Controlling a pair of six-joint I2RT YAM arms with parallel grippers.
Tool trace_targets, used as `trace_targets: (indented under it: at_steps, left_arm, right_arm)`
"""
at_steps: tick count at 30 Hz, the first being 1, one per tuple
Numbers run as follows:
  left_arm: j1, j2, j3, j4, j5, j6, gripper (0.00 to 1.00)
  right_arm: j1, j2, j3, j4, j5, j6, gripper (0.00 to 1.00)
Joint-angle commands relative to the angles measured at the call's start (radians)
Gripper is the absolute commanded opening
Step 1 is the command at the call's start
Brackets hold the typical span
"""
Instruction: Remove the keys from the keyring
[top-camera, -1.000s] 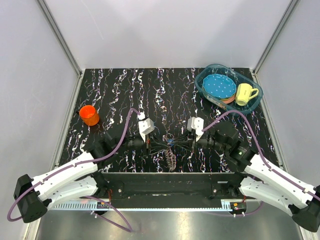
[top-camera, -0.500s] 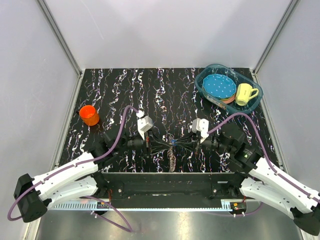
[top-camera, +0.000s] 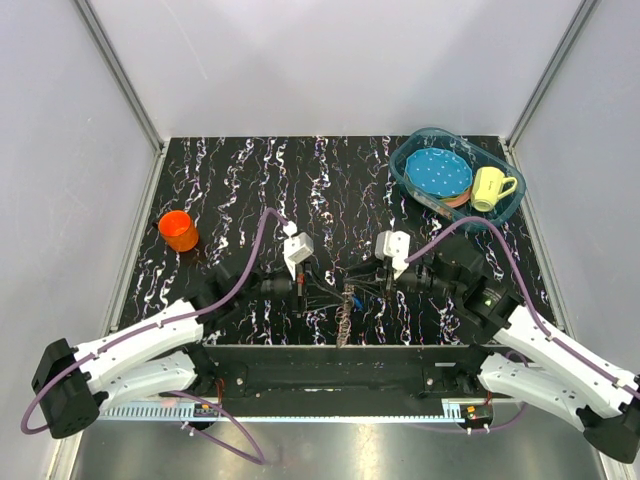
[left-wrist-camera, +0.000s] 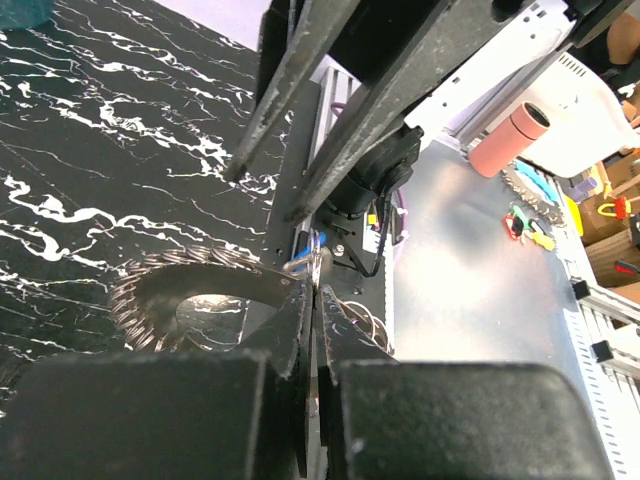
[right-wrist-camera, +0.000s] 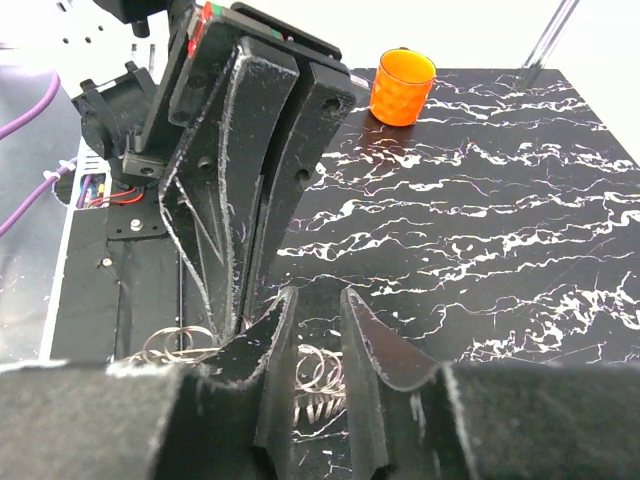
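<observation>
The right gripper (right-wrist-camera: 315, 305) had swung back toward the left gripper (left-wrist-camera: 309, 292), fingers apart for a fresh grab, while the left's fingers stayed clamped on the keyring (left-wrist-camera: 314, 272), keys (left-wrist-camera: 150, 292) fanned at the tabletop's (top-camera: 300, 180) near edge.

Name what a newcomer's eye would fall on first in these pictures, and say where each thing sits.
The black, white-veined table strikes first, with the left end effector and right end effector facing each other near its front edge over a fan of grey keys. Then the colours stand out: an orange cup at the left, and a blue basin at the far right holding a dotted plate and a yellow mug.
</observation>
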Motion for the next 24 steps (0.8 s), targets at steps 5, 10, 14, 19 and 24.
trace_targets:
  at_steps: [5, 10, 14, 19, 24]
  left_arm:
    - [-0.003, -0.024, -0.025, 0.284, 0.082, -0.137, 0.0]
    - [-0.003, -0.003, 0.0, 0.29, 0.097, -0.186, 0.0]
    - [-0.001, -0.018, 0.023, 0.178, 0.076, -0.166, 0.0]
    - [0.005, -0.014, 0.028, 0.171, 0.088, -0.22, 0.0]
    - [0.007, -0.011, 0.028, 0.2, 0.103, -0.269, 0.0]
  right_arm:
    - [0.007, 0.02, 0.069, 0.007, 0.056, 0.016, 0.31]
    - [0.007, 0.001, 0.126, -0.041, 0.157, 0.228, 0.31]
    - [0.007, -0.036, 0.164, -0.106, 0.211, 0.332, 0.32]
    - [0.007, -0.116, 0.131, -0.14, 0.211, 0.408, 0.35]
    - [0.005, -0.229, 0.01, -0.128, 0.15, 0.38, 0.47]
